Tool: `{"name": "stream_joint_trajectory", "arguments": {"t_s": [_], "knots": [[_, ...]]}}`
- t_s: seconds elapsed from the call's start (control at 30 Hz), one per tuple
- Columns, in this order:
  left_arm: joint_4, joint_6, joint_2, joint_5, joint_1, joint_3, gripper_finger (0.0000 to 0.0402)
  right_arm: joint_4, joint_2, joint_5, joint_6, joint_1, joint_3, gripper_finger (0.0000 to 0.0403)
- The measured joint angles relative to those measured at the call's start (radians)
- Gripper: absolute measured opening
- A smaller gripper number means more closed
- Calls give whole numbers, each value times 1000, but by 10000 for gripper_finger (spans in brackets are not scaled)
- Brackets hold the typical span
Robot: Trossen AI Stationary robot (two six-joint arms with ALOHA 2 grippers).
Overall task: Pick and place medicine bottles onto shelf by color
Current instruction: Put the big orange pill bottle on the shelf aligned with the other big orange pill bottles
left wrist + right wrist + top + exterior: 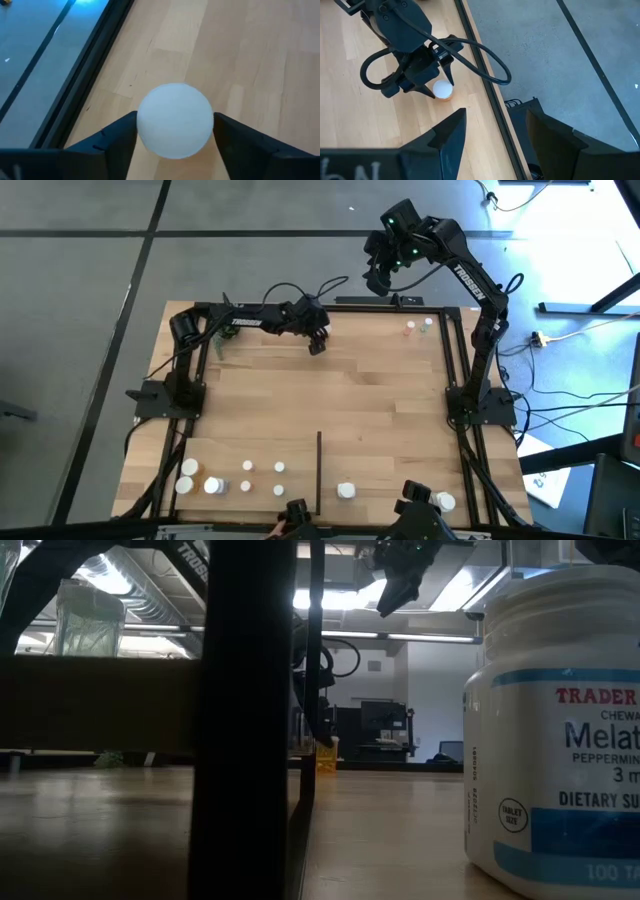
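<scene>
A small orange bottle with a white cap (pixel 175 120) stands near the far edge of the light-wood shelf (pixel 330 400). My left gripper (pixel 318 345) is closing on it; the right wrist view shows this bottle (pixel 442 90) from farther off. My right gripper (pixel 495 130) hangs open and holds nothing, high above the far rail (pixel 385 275). Several more bottles stand near the front left (pixel 230 480), left of the black divider strip (pixel 319 470). Two white ones (pixel 346 491) stand to its right. My left gripper is closing on the bottle with its two fingers (pixel 120 140), one on each side of the round white cap (pixel 145 125). The fingers slant down at it from the table's left. The bottle stands upright with its base on the shelf.
Two small bottles (pixel 418 328) stand at the far right corner. A big white bottle (pixel 560 730) fills the low view's right side. Black rails (pixel 460 390) edge the shelf. The middle of the board is bare wood.
</scene>
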Motion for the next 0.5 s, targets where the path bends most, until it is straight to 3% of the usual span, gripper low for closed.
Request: {"name": "stream_joint_trajectory", "arguments": {"t_s": [0.23, 0.5], "knots": [[-3, -2, 0, 0, 0, 0, 194, 0, 0, 0, 0, 0, 0, 208], [-58, -70, -26, -3, 0, 0, 188, 0, 0, 0, 0, 0, 0, 208]]}}
